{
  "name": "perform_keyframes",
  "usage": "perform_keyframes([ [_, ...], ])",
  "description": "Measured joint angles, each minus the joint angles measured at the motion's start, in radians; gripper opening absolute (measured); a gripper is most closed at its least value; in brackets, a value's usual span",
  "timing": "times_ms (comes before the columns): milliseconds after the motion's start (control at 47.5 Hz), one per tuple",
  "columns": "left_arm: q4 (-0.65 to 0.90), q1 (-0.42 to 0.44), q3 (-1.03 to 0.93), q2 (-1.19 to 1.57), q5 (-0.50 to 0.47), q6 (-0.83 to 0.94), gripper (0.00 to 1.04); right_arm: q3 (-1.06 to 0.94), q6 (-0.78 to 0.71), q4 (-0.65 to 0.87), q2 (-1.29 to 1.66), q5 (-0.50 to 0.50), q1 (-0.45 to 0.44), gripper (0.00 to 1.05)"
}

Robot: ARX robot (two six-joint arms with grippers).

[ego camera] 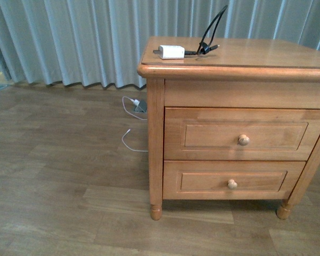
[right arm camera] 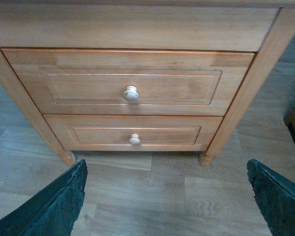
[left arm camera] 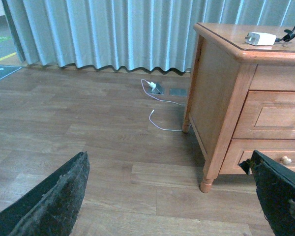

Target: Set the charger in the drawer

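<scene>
The small white rectangular charger block (ego camera: 172, 52) lies flat on the top of the honey-coloured wooden nightstand (ego camera: 154, 133), near its front left corner; in the front view it sits at about eleven o'clock from the upper drawer's round wooden knob (ego camera: 244, 140). Its thin black looped cable (ego camera: 210, 32) leaves the block toward three o'clock, then rises in a loop toward one o'clock in front of the grey pleated curtain (ego camera: 69, 42).

The taller upper drawer with the panelled front (ego camera: 213, 133) is fully closed, its face flush with the frame; the shorter lower drawer (ego camera: 202, 181), at six o'clock from it, is closed as well, with a like knob (ego camera: 232, 184).

On the brown wood-plank floor (ego camera: 58, 186), at nine o'clock from the upper drawer, a second white charger with a thin white cord (ego camera: 136, 102) lies by the curtain hem, well apart from the nightstand top.

The left gripper (left arm camera: 167, 160) hangs above the floor off the nightstand's left side; its dark jaws are spread wide and hold nothing; the charger shows far beyond it on the top. The right gripper (right arm camera: 166, 167) faces the two drawer fronts from in front; its jaws are likewise spread wide and empty, touching neither knob.
</scene>
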Motion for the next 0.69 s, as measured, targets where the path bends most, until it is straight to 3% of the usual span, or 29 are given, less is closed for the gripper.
perform_keyframes([
  [316,0.0,0.0,0.0,0.0,0.0,0.0,0.99,0.365,-0.017,0.122,0.56,0.024,0.084,0.97],
  [694,0.0,0.0,0.0,0.0,0.0,0.0,0.99,0.763,0.016,0.126,0.965,0.058,0.085,0.97],
])
